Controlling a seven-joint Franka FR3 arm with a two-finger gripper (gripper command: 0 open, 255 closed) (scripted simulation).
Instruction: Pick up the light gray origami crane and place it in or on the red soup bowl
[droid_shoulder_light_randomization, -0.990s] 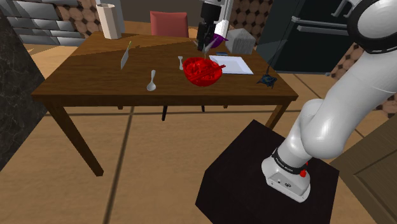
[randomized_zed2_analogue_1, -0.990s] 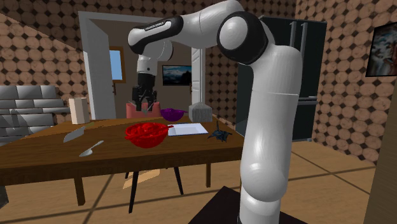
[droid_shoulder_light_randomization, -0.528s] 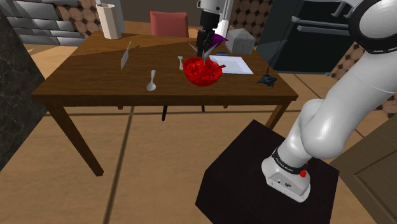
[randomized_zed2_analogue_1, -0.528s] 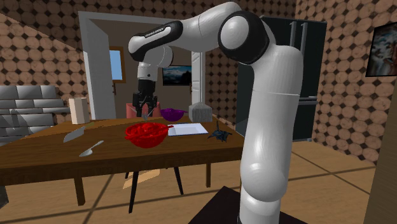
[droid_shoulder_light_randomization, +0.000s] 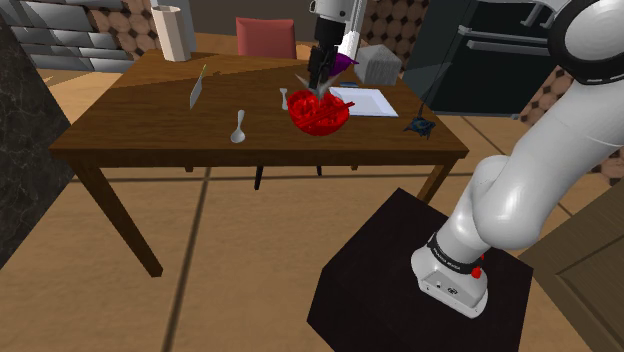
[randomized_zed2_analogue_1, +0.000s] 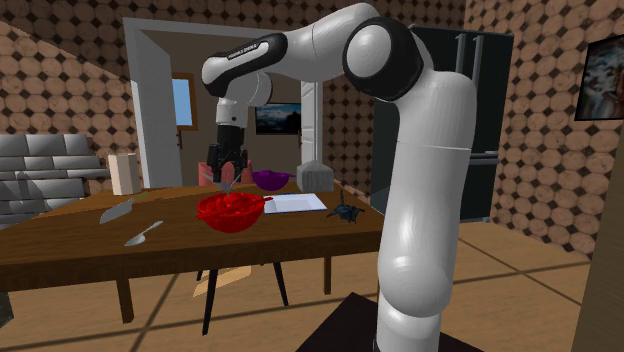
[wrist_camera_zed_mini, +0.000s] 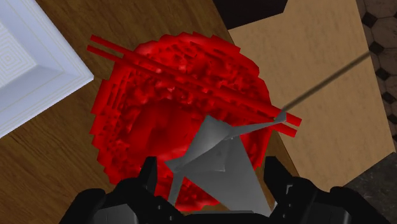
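Over the ragged red soup bowl (wrist_camera_zed_mini: 167, 89), the black gripper (wrist_camera_zed_mini: 212, 170) has let go of a grey folded crane (wrist_camera_zed_mini: 224, 156); wooden tabletop (wrist_camera_zed_mini: 54, 162) flanks the bowl in wrist view.

There is 1 table (droid_shoulder_light_randomization: 130, 135), 1 red chair (droid_shoulder_light_randomization: 266, 38), 1 white arm (droid_shoulder_light_randomization: 510, 200) and 1 dark stand (droid_shoulder_light_randomization: 370, 290). The bowls number 2: 1 red soup bowl (droid_shoulder_light_randomization: 320, 113) and 1 purple bowl (randomized_zed2_analogue_1: 270, 179), and 2 red sticks (wrist_camera_zed_mini: 191, 79) lie across the red one. Also counted are 1 light gray origami crane (wrist_camera_zed_mini: 219, 167), 1 white tray (droid_shoulder_light_randomization: 362, 101), 1 knife (droid_shoulder_light_randomization: 197, 90), 1 spoon (droid_shoulder_light_randomization: 238, 128), 1 gray box (droid_shoulder_light_randomization: 378, 64), 1 pale upright container (droid_shoulder_light_randomization: 172, 32) and 1 small dark object (droid_shoulder_light_randomization: 418, 124).
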